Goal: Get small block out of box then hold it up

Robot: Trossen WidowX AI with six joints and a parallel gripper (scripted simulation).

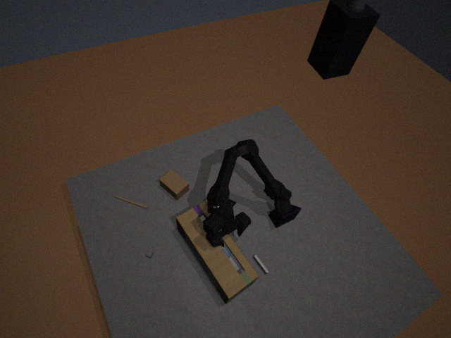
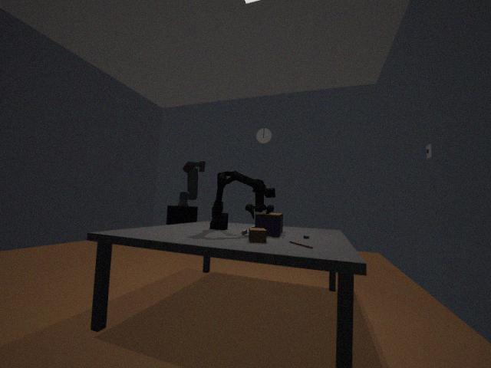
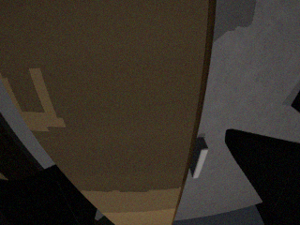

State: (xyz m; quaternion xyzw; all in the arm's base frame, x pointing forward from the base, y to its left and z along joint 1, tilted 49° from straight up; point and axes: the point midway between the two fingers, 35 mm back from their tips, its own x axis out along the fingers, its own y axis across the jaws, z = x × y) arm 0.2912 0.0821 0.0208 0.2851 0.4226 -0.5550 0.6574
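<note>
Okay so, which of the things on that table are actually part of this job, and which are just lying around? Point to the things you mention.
Part of the job:
- the long box point(image 1: 206, 251) point(image 2: 269, 225) with a slotted top
- the claw point(image 1: 231, 238) point(image 2: 260, 214), open

Apparently just lying about:
- wooden block point(image 1: 174, 182) point(image 2: 258, 234)
- thin wooden stick point(image 1: 131, 202) point(image 2: 301, 244)
- white stick point(image 1: 261, 264) point(image 3: 201, 162)
- tiny grey piece point(image 1: 149, 253) point(image 2: 306, 236)
</note>
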